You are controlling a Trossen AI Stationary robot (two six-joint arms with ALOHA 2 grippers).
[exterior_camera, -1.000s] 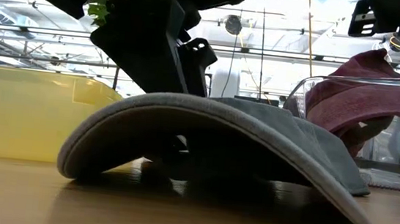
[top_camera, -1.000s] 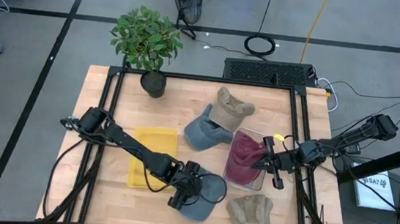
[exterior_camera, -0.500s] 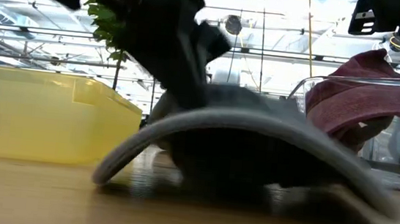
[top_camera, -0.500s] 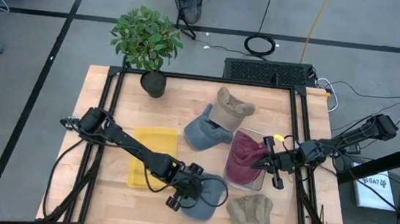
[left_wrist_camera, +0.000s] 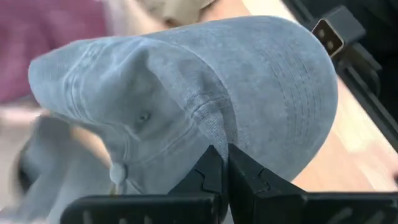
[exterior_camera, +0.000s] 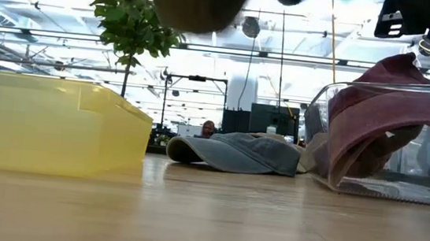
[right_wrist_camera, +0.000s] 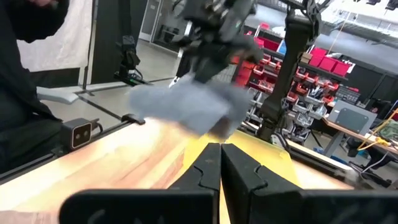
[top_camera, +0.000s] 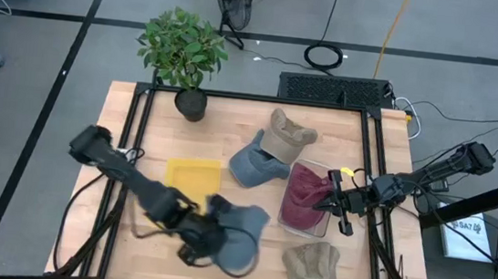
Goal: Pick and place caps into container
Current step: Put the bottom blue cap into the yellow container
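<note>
Left gripper (left_wrist_camera: pixel 219 163) clenched on blue-grey cap (left_wrist_camera: pixel 205 93), lifted off table, soft crown sagging, brim curved.

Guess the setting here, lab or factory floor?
Likely a robotics lab or workshop. Red parts bins on shelving stand behind the wooden table, cables trail over the grey floor, and a potted plant sits as a prop.

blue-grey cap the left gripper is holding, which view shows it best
Left wrist view: the blue-grey cap fills it, pinched by the left gripper. High view shows it small and blurred; right wrist view distant and blurred; low view hides it.
</note>
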